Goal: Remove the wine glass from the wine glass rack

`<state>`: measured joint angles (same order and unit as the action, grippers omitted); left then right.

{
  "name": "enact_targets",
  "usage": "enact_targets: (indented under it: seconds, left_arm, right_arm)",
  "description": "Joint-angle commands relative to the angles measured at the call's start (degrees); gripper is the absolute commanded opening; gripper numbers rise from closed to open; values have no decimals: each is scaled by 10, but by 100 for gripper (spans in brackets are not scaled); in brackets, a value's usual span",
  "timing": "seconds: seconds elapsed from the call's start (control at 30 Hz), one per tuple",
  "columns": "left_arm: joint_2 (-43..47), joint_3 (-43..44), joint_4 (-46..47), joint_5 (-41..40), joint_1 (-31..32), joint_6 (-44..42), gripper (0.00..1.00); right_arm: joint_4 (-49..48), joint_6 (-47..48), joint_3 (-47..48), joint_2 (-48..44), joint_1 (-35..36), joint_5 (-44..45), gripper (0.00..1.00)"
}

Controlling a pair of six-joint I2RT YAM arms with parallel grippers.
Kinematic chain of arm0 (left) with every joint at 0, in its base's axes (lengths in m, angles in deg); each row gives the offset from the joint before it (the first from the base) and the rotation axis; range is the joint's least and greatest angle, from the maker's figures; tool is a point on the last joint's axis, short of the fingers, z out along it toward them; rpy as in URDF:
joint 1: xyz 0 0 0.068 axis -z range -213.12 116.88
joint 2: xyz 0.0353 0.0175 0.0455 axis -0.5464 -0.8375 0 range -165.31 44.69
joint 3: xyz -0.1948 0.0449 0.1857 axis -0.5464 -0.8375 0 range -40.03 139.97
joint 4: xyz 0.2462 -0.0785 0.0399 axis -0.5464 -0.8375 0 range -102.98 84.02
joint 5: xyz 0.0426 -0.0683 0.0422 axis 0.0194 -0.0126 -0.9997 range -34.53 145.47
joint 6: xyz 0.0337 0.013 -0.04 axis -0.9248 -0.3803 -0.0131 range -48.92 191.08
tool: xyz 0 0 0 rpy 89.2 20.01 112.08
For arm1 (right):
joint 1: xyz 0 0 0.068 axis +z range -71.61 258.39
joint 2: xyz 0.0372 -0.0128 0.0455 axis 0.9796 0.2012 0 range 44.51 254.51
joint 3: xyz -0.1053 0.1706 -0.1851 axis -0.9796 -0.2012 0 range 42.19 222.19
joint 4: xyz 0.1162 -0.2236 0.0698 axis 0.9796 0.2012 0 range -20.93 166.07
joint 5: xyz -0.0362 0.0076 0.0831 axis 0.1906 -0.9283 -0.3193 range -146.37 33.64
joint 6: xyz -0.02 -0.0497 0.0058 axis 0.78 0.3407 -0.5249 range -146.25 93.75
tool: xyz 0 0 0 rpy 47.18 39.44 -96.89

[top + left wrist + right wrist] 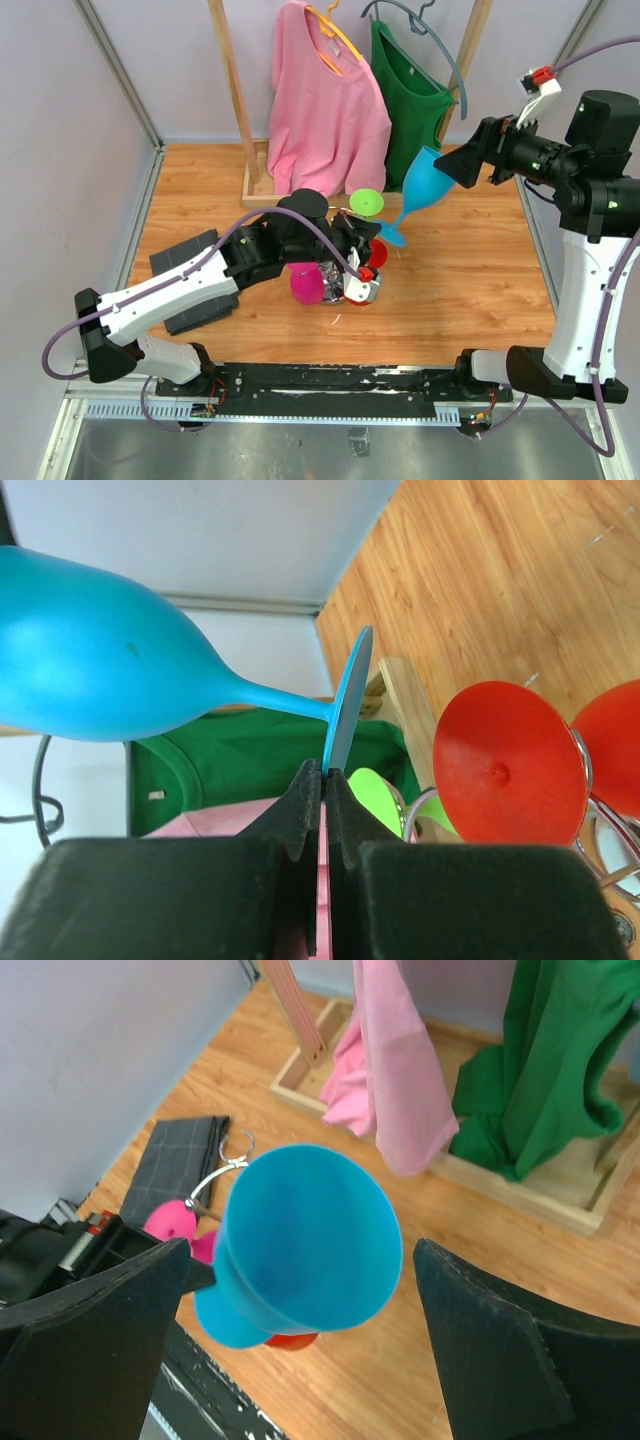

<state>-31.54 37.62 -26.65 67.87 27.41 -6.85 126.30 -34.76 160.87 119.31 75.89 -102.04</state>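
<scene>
**Glass (pixel 425 185) held beside rack (pixel 362 292)**

Just above the rack, my left pincer (pixel 325 780) pinches the foot edge-on, so the glass tilts seemingly clear of the wire. Farther out, my right pincer (pixel 300 1250) gapes wide around the bowl, apparently to receive it.

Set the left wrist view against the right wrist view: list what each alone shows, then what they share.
Left wrist only: the stem of the blue wine glass side-on, and a lime-green glass. Right wrist only: the right tool open either side of that glass's bowl mouth, and a folded dark cloth. Both: the left tool, the blue glass, red glass, chrome wire of the wine glass rack, pink shirt, green shirt, wooden tabletop.
</scene>
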Motion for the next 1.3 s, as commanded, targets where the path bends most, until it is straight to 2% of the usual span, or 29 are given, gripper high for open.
enact_targets:
  seconds: [0.0,0.1,0.33,0.5,0.67,0.77,0.9,1.13,1.2,1.27]
  left_arm:
    - [17,-11,33,37,6,-44,0]
    - [21,-18,33,53,6,-63,0]
    - [18,-23,25,65,9,-88,0]
    - [10,-19,21,67,8,-88,0]
    - [7,-18,21,70,9,-99,0]
    - [6,-19,21,75,9,-109,0]
    - [7,-25,21,79,10,-129,0]
    - [9,-43,49,70,10,-147,0]
    - [8,-48,63,59,10,-145,7]
    - [7,-52,78,48,10,-139,24]
  right_arm:
    - [65,66,-28,-15,8,-5,93]
    - [84,77,-27,-18,8,-13,88]
    - [90,78,-20,-41,8,-23,86]
    - [102,73,-15,-51,8,-35,80]
    - [104,68,-47,-61,8,-57,63]
    - [104,68,-63,-67,8,-63,57]
    - [104,68,-69,-68,9,-68,44]
    - [104,68,-73,-71,9,-69,5]
    - [104,68,-71,-72,9,-65,1]
    - [104,69,-67,-72,9,-63,1]
